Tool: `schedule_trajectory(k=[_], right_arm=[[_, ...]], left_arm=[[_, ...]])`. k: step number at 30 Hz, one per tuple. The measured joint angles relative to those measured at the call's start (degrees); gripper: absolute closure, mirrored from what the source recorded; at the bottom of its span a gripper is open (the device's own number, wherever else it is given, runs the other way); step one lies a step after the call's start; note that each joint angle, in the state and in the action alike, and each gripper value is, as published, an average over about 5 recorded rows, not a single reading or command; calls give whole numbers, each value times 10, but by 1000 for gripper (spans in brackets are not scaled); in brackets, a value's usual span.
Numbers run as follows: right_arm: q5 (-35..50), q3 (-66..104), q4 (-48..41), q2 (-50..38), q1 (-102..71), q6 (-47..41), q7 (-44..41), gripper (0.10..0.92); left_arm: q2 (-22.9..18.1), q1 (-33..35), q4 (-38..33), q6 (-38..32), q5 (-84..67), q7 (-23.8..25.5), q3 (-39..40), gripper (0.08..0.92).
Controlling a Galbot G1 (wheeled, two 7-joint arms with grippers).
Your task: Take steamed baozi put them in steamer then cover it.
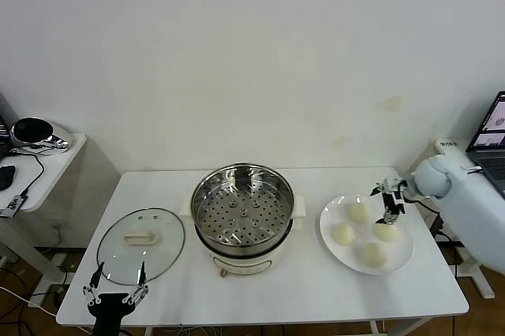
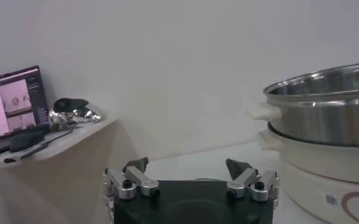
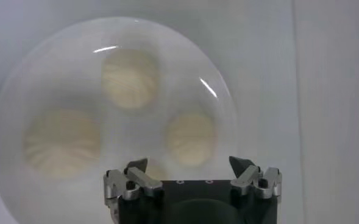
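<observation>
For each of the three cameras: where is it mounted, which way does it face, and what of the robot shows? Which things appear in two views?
Head: looks down at the table; both arms show, left gripper near the lid.
Left wrist: faces sideways past its open gripper at the steamer.
Right wrist: faces down over its open gripper at the plate of baozi.
Shared: steamer head and left wrist; plate, baozi head and right wrist.
</observation>
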Motion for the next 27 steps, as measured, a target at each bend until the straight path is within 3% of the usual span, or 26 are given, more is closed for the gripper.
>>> schedule_trajectory(k=[16, 27], right_arm=[[-33, -17, -72, 56, 12, 4, 13, 211], [-43, -22, -83, 66, 13, 4, 13, 344]], left_arm=[[3, 1, 5, -8, 5, -2, -8, 177], [3, 0, 7, -12, 7, -3, -9, 177]])
